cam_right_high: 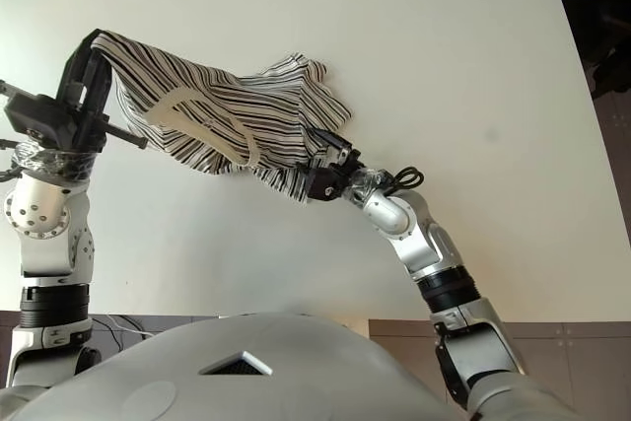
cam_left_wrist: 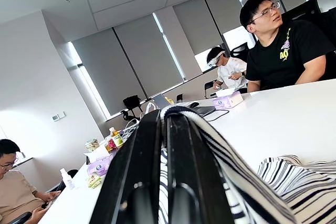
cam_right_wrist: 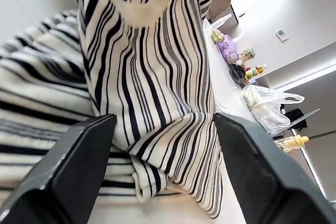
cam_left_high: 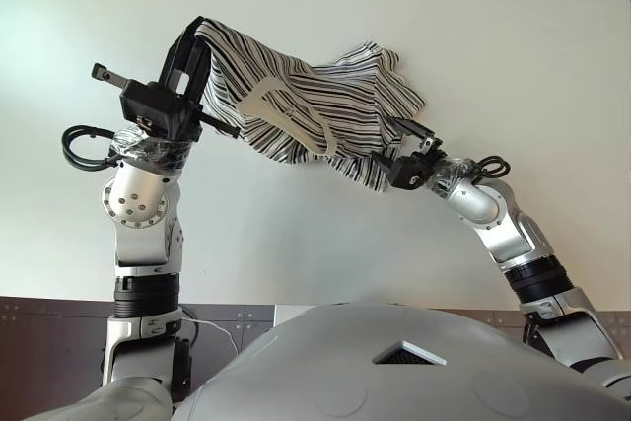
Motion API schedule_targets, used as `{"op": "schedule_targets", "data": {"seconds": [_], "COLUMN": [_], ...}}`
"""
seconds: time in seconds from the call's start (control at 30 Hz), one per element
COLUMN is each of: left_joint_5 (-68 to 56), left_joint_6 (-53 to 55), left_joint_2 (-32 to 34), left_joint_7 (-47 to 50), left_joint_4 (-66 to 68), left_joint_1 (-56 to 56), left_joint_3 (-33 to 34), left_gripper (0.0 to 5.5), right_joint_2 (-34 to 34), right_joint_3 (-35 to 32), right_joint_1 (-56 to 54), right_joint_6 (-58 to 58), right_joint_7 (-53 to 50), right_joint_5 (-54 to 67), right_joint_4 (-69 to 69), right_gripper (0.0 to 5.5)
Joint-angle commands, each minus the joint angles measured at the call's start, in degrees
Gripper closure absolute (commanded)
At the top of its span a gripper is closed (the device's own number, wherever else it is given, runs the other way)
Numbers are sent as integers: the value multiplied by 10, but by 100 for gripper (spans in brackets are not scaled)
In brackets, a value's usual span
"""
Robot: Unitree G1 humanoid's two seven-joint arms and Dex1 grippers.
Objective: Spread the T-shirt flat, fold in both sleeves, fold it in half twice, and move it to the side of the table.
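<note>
A: Where's the T-shirt?
B: Bunched. One edge is pinched in the left fingers above the desk, and its other end lies between the spread right fingers.
A: Close those, then draw apart and lower it flat.

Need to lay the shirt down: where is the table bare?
Bare table lies right of the T-shirt, beyond it, and near the edge between both arms. Crowded around the left gripper and right gripper, where it hangs.
</note>
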Motion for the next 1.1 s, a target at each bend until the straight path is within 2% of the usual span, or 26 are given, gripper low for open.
{"op": "schedule_targets", "data": {"seconds": [0.03, 0.63, 1.1], "left_joint_5": [8, 30, 46], "left_joint_6": [9, 2, -15], "left_joint_2": [-4, -30, -52], "left_joint_7": [-1, -1, -3], "left_joint_4": [4, 13, 43], "left_joint_1": [-13, -21, -31], "left_joint_3": [4, -11, -35], "left_gripper": [540, 540, 540], "right_joint_2": [-17, -71, -6], "right_joint_3": [8, 41, 19], "right_joint_1": [-17, -61, -100], "right_joint_6": [-2, -37, -11], "right_joint_7": [-15, 2, -79], "right_joint_5": [-34, -96, -72], "right_joint_4": [16, 23, 54], "right_gripper": [209, 209, 209]}}
